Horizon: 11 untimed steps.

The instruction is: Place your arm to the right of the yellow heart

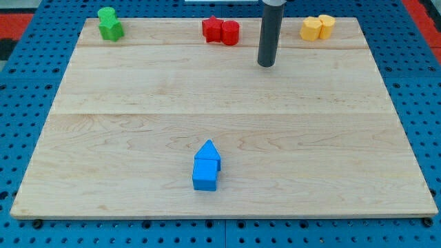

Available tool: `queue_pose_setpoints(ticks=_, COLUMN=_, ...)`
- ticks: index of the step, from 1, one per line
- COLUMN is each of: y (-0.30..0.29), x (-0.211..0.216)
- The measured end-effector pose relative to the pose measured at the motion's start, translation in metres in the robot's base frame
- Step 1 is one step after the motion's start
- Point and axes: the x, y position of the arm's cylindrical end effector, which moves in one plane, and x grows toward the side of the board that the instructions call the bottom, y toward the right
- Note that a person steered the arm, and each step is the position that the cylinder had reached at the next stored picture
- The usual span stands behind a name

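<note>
Two yellow blocks touch at the view's top right; which one is the heart I cannot make out: one (311, 29) on the left, one (326, 25) on the right. My tip (266, 65) rests on the wooden board (227, 110), below and to the left of the yellow pair, apart from it. The rod rises out of the view's top edge.
Two red blocks (220, 31) touch at the top centre, just left of my tip. Two green blocks (109, 24) sit at the top left. Two blue blocks (206, 166) sit near the bottom centre. The board lies on a blue perforated table.
</note>
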Motion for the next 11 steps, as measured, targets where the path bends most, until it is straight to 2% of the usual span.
queue_pose_setpoints(ticks=5, y=0.011, x=-0.001)
queue_pose_setpoints(ticks=7, y=0.11, x=-0.036)
queue_pose_setpoints(ticks=9, y=0.176, x=-0.066)
queue_pose_setpoints(ticks=10, y=0.193, x=-0.098)
queue_pose_setpoints(ticks=11, y=0.164, x=-0.116)
